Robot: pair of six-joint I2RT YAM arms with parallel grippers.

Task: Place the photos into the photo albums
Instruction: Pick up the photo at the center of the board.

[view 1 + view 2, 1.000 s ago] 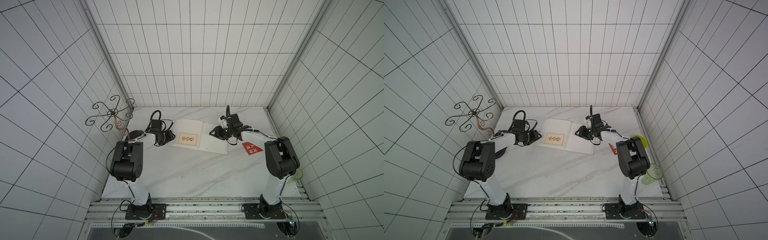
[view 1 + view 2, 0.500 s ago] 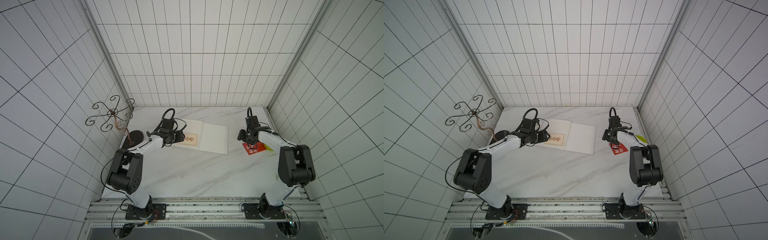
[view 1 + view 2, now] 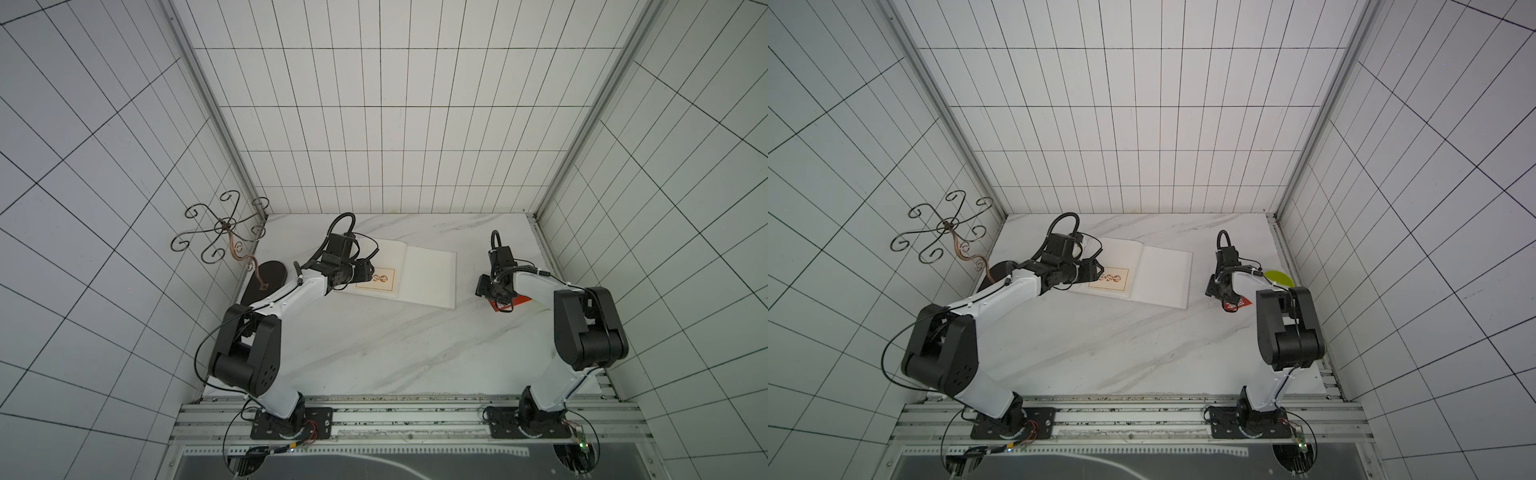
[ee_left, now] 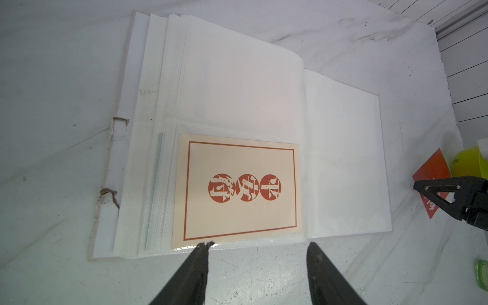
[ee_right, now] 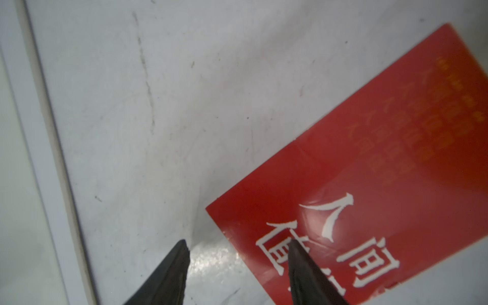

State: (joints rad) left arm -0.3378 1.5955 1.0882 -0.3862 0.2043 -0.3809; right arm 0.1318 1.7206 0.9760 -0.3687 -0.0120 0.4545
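Beside album [image 3: 428,274], right gripper [image 5: 237,244] spread astride red card [image 5: 369,171] edge

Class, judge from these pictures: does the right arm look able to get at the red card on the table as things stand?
Probably yes. The right arm holds its jaws open over an edge of the red card, with nothing between. The card lies flat, so lifting it may be tricky.

A white marble-patterned tabletop [image 3: 374,345] with grey veins is enclosed by white tiled walls [image 3: 395,124] with dark grid lines. In its far left corner, a black wrought-iron stand with scrolled arms [image 3: 222,226] rises on a coppery curved stem [image 3: 239,253] from a dark oval base [image 3: 266,280]. A yellow-green round object [image 3: 1278,277] sits near the right wall. A silver aluminium rail [image 3: 415,415] runs along the front edge.
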